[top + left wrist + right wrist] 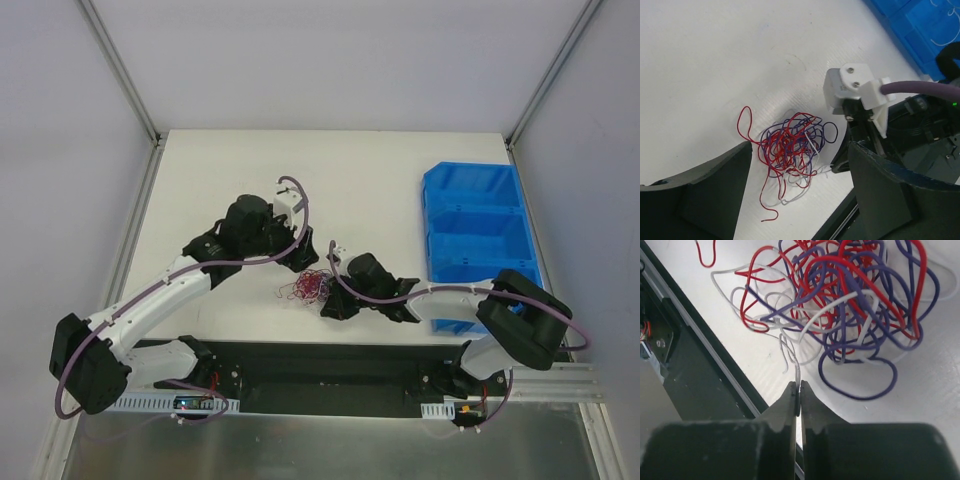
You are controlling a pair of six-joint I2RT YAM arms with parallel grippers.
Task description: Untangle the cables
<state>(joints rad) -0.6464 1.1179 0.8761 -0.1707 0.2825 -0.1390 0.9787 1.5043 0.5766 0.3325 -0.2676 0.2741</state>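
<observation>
On the tabletop (pixel 380 190) | left hand (pixel 800 152) is hovering wide over cables (pixel 790 145) | right hand (pixel 798 390) is pinching a white strand (pixel 796 367).

White table (pixel 220 180): surface matte, lightly ribbed. Blue bin (pixel 430 225), divided into compartments, stands along the table's right edge. Black panel (pixel 330 365) runs along the near edge, with metal frame posts (pixel 120 65) rising at the far corners.

Right wrist: cables (pixel 840 305) cut by top edge. Left wrist: blue bin (pixel 920 30) cropped.
</observation>
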